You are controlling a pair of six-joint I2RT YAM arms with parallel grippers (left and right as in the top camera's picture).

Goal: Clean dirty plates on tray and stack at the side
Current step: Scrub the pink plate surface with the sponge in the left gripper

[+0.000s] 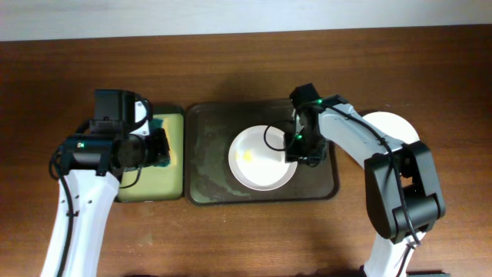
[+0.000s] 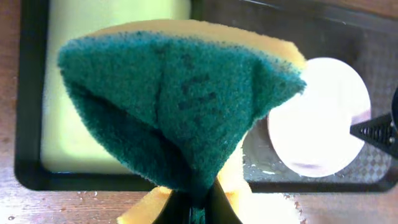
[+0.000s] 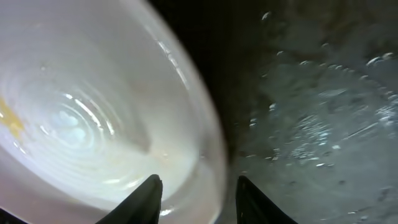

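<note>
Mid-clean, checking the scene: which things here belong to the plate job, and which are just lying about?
Job: white plate; dark tray; sponge in left gripper; right gripper straddling that plate's rim; side plate.
Lying about: small tray, unused now.

This is looking like a robot test bench dressed up as a washing-up spot, not a home kitchen. A left arm (image 1: 77, 208) and a right arm (image 1: 400, 192), both white and black, are standing at a brown wooden table (image 1: 246, 231), with a black cable (image 1: 273, 142) looping loose and green lights (image 1: 317, 102) glowing (small ones, on the joints). A dark tray (image 1: 207, 154), a white plate (image 1: 261, 165), a green and yellow sponge (image 2: 180, 106) and a smaller lined tray (image 1: 150, 185) are lying there, and a pale wall (image 1: 246, 15) is running behind.
</note>
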